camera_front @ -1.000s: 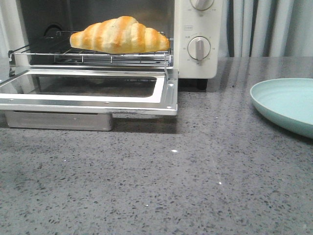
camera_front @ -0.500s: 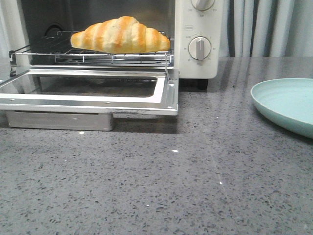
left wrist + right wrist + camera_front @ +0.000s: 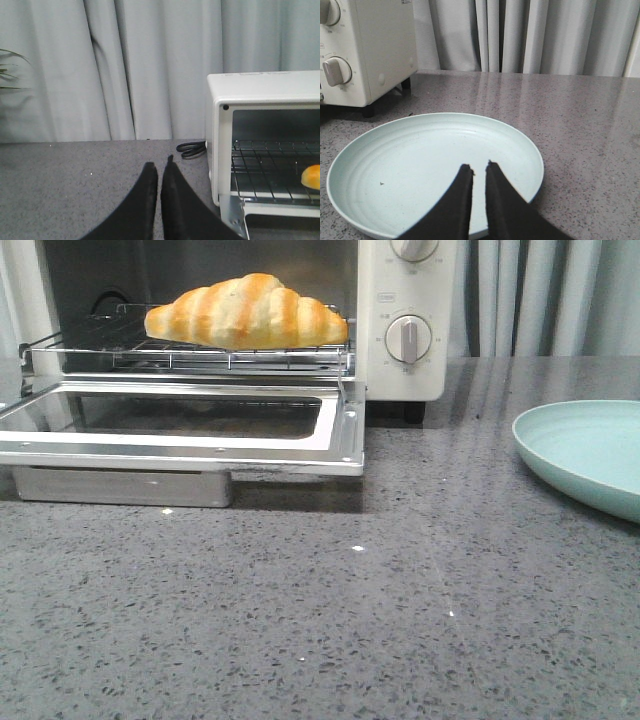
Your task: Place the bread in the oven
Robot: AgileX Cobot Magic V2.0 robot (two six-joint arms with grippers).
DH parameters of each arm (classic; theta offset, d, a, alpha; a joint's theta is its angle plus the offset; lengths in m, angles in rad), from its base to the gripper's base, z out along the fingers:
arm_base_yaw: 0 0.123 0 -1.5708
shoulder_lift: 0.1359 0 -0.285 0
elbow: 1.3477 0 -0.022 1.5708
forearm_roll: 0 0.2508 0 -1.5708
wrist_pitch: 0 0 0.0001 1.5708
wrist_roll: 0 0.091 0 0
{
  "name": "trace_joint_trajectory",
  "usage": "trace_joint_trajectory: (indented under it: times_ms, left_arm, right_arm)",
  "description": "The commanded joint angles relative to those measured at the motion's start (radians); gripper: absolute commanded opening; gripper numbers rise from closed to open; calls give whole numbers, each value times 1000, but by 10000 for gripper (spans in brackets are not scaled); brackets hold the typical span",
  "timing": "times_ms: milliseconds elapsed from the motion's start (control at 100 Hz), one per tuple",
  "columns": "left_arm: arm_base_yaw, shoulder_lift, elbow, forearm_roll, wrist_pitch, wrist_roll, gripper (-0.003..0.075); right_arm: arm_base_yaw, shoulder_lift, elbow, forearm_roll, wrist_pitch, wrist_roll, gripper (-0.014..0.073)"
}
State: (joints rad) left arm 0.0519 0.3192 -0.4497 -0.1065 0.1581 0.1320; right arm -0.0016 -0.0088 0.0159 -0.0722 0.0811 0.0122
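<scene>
While I watch the front camera, the bread [image 3: 247, 311] lies on the wire rack [image 3: 190, 355] inside the oven [image 3: 400, 320], its long axis running side to side across the opening, one tapered end toward the oven's left wall and the other toward the dial knobs [image 3: 407, 338]. I see the glass door [image 3: 190, 425] dropped flat, with nothing on it. On my right the pale green plate [image 3: 585, 455] holds nothing but a dark speck. My left gripper [image 3: 159, 172] hangs beside the oven over the grey counter [image 3: 350, 620], fingers pressed together — holding nothing. My right gripper [image 3: 479, 171] hovers above the plate, its tips nearly together, a thin gap between them — also holding nothing.
</scene>
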Motion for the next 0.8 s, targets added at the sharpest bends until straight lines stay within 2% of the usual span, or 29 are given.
trace_joint_trajectory:
  times_ms: [0,200,790]
  left_arm:
    - [2,-32,33,-2,-96,-2,-20]
    - [2,-106,135,-19,-167,-2,-20]
    - [2,-331,218,-19,-158,-2,-20]
  right_arm:
    - [-3,-24,9,-11,-75,-1,38]
    - [-3,-24,9,-11,-75,-1,38]
    - [-3,-24,9,-11,-75,-1,38]
